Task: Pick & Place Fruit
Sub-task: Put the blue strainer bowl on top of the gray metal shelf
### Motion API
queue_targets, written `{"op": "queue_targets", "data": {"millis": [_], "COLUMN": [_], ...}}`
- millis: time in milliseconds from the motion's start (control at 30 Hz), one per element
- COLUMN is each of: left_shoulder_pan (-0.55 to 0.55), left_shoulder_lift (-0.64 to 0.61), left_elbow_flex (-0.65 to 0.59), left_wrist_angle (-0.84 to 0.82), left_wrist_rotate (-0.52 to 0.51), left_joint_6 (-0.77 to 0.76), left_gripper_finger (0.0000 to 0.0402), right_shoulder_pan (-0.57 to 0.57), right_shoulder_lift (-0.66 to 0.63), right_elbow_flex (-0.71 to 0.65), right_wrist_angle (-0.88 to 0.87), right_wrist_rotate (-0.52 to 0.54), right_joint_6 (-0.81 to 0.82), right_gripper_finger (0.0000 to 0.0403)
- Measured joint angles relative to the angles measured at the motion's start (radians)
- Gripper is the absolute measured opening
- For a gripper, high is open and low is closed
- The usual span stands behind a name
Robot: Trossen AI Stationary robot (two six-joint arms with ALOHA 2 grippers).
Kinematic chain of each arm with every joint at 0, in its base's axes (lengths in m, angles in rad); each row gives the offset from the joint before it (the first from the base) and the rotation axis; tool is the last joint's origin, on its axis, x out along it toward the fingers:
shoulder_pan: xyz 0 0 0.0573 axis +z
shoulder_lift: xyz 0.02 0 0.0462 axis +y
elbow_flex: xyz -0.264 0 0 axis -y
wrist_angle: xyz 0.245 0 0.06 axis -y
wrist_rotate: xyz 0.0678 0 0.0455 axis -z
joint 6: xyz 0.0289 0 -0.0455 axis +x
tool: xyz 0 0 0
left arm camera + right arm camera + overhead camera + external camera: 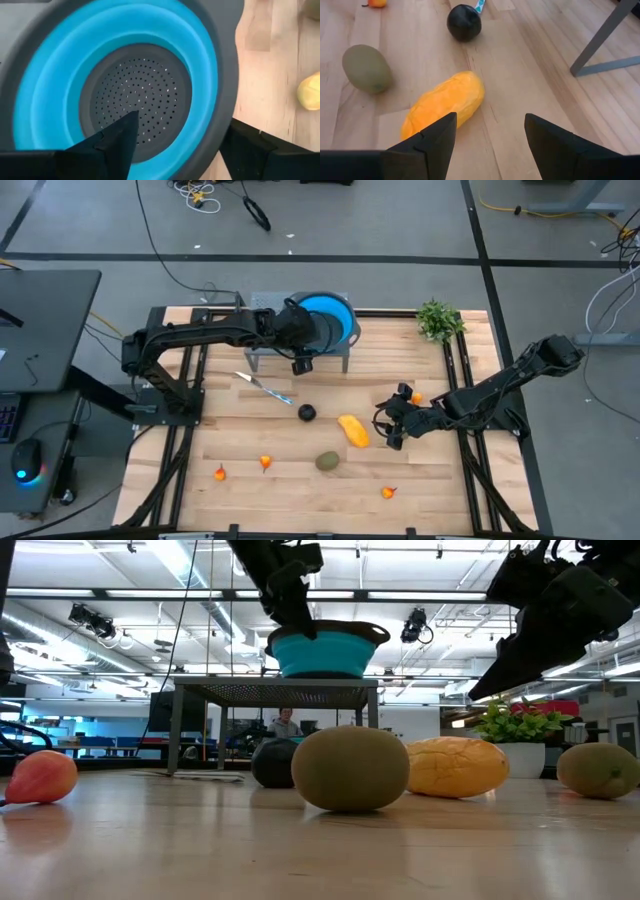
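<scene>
On the table lie a yellow oblong fruit [352, 430], an olive oval fruit [328, 462], a dark ball [307, 413] and small orange pieces [265, 463]. A second olive fruit [597, 768] shows at the right of the low view. A blue colander [330, 318] rests by its bottom on a grey stand [262, 305]; nothing lies in it [140, 95]. My left gripper [302, 363] hangs open at the colander's near rim, with the rim between its fingers. My right gripper [490, 117] is open just right of the yellow fruit [445, 102] and slants down toward it.
A blue-handled knife [265, 387] lies left of the dark ball. A green plant [438, 320] stands at the far right corner. The stand's legs [600, 42] reach down to the table. Bare wood lies along the near edge.
</scene>
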Motion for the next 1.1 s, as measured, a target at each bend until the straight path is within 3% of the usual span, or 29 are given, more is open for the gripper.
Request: {"op": "queue_targets", "data": {"millis": [733, 1100], "left_shoulder_pan": [0.0, -0.004], "left_shoulder_lift": [-0.001, -0.002], "left_elbow_flex": [0.0, 0.011], "left_wrist_angle": [-0.032, -0.12], "left_wrist_rotate": [-0.087, -0.155], "left_joint_6": [-0.004, 0.122], "left_gripper_finger": [0.0027, 0.0029], "right_shoulder_pan": [0.0, 0.0], "right_shoulder_lift": [0.0, 0.0], "right_elbow_flex": [0.0, 0.0], "right_wrist_angle": [-0.001, -0.002], "right_wrist_rotate": [-0.002, -0.003], "right_joint_6": [-0.009, -0.011], "right_gripper_finger": [0.0245, 0.0245]}}
